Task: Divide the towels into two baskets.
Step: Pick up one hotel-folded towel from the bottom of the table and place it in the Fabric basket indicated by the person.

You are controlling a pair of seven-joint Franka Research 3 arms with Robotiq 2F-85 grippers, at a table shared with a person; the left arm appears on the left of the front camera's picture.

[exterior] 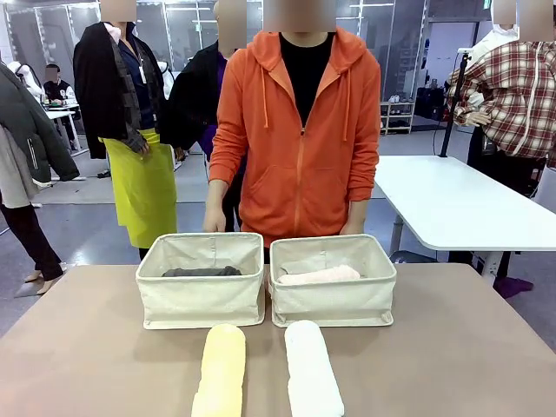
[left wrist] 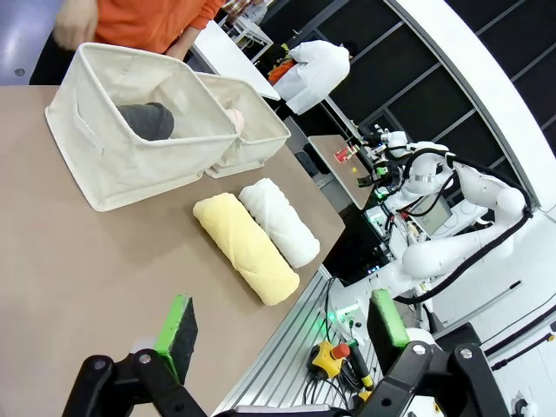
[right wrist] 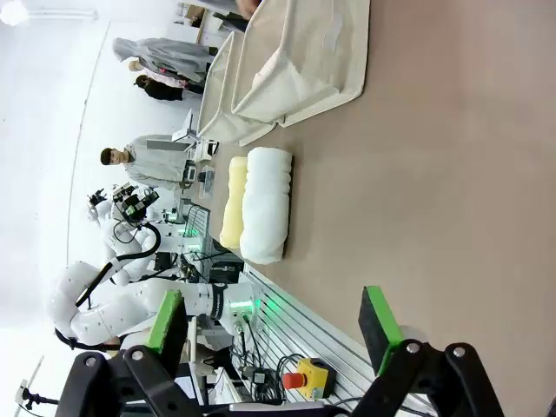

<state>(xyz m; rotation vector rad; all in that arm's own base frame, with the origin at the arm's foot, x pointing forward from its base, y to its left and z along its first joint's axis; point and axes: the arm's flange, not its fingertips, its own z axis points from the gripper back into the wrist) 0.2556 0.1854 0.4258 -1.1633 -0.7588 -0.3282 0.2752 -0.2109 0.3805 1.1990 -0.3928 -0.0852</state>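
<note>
Two cream canvas baskets stand side by side mid-table: the left basket (exterior: 200, 300) holds a dark grey rolled towel (exterior: 201, 272), the right basket (exterior: 334, 300) a pale pink one (exterior: 318, 275). In front of them a pale yellow towel (exterior: 221, 372) and a white towel (exterior: 311, 372) lie side by side on the table. My left gripper (left wrist: 282, 334) hangs open over the table's near edge, well short of the yellow towel (left wrist: 245, 248) and white towel (left wrist: 278, 221). My right gripper (right wrist: 274, 326) is open too, away from the white towel (right wrist: 265, 204).
A person in an orange hoodie (exterior: 300, 139) stands right behind the baskets, hands near their far rims. The brown table (exterior: 452, 347) has free room on both sides of the towels. Other people and a white table (exterior: 452, 204) are farther back.
</note>
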